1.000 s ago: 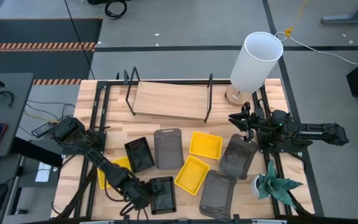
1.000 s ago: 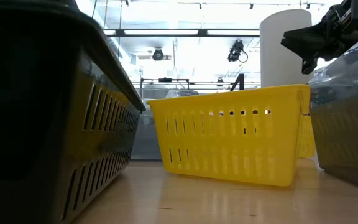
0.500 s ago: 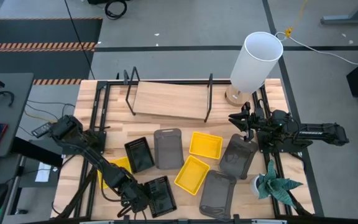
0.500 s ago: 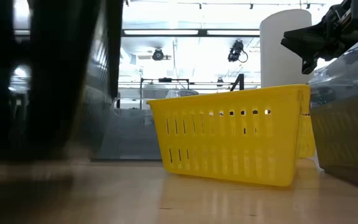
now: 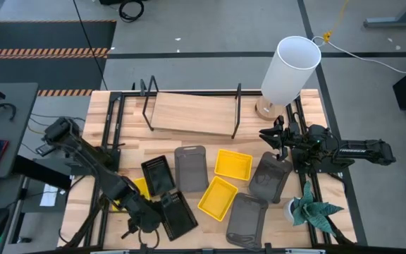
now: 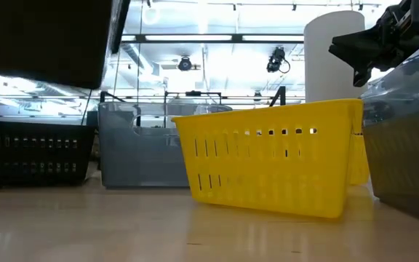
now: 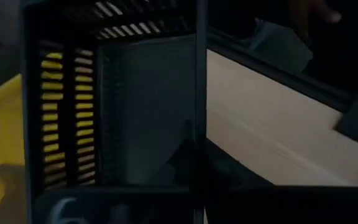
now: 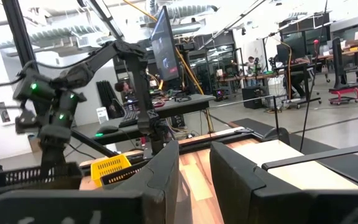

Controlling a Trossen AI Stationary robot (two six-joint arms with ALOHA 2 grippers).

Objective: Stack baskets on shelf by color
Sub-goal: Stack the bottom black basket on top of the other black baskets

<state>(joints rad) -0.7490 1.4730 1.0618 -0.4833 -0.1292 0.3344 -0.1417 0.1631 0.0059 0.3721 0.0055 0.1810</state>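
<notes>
Gripping a black slotted basket [image 5: 175,214], left gripper [image 5: 149,220], lifted off table

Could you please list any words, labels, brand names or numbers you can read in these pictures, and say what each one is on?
No text can be read in any view.
Right arm: faint light marking on its link in the high view, too small to read.
Left wrist view: pale blurred marks at the bottom edge, unreadable.
Baskets, shelf, white cylinder: no labels visible.
</notes>
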